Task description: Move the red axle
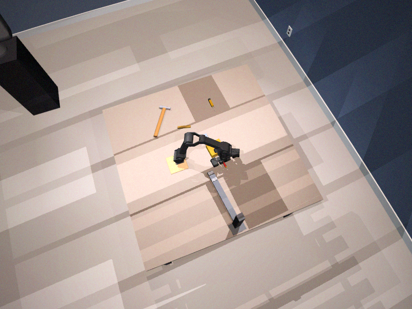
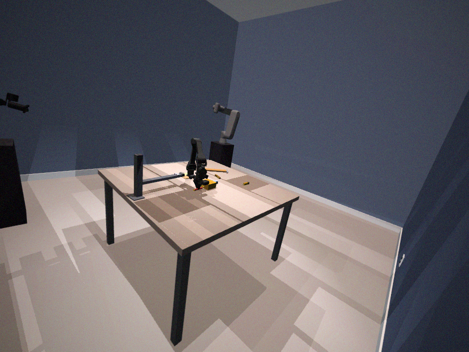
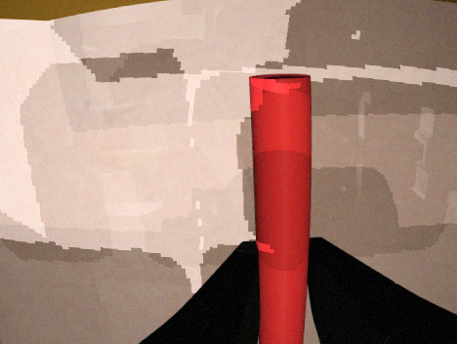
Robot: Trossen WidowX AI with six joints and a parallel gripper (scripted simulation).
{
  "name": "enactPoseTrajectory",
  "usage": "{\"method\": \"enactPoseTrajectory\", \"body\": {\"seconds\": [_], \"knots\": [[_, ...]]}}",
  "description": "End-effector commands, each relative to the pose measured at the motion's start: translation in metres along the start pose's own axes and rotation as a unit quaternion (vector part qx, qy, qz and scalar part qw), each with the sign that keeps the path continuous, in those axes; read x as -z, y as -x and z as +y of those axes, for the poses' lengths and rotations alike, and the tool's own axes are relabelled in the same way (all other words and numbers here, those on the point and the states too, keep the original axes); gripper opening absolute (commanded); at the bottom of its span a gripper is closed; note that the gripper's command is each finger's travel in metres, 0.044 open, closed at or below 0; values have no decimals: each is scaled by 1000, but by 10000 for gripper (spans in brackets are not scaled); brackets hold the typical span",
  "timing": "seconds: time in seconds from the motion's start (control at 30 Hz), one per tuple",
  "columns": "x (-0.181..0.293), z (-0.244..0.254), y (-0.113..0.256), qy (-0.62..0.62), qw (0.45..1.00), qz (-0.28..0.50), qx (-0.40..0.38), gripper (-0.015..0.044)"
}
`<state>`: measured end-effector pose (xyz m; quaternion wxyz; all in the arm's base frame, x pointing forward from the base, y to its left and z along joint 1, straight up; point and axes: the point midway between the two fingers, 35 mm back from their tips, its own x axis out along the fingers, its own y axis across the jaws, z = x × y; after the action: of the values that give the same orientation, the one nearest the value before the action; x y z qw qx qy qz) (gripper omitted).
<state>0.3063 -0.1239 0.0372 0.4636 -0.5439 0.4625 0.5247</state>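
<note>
"Where's the axle?" asks my colleague.

"The red cylindrical axle [image 1: 225, 165] [image 2: 195, 189] [image 3: 281, 195] is down by the wooden table top [image 1: 149, 186] [image 2: 234, 204] [image 3: 122, 181], beside the yellow block [image 1: 211, 151] [image 2: 210, 185] [image 3: 21, 9] I take for the beam. It looks out of it already, though I can't tell whether it bears on the wood."

"And the fingers?"

"The black gripper [image 1: 222, 162] [image 2: 198, 187] [image 3: 280, 254] has its fingers clenched around the axle, one either side. I judge this is the grasp before the lift."

"What worries you?"

"The pinch. The far end stands well out past the tips, so a knock there could swivel the axle. Lifting before the pads bite could let it slip. The wrist is also close to the yellow block; a sideways swing could nudge that out of place, so I'd go straight up first."

"Then over to the bracket?"

"Yes, the long grey bar on its dark post [image 1: 224, 197] [image 2: 161, 178]. The pale fittings at its free end are probably the V-blocks, too small from here to read their slots. Come in low or askew and the axle catches an edge, or shoves the bar. Open while it's crooked and it rolls off."
</note>
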Motion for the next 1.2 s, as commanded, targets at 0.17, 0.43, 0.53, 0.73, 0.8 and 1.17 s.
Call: {"method": "enactPoseTrajectory", "body": {"seconds": [0.17, 0.43, 0.53, 0.73, 0.8, 1.17], "knots": [[2, -3, 12, 0, 1000, 0, 0, 0], [5, -8, 52, 0, 1000, 0, 0, 0], [6, -9, 67, 0, 1000, 0, 0, 0], [7, -11, 94, 0, 1000, -1, 0, 0], [7, -11, 102, 0, 1000, -1, 0, 0], [7, -10, 137, 0, 1000, -1, 0, 0]]}}
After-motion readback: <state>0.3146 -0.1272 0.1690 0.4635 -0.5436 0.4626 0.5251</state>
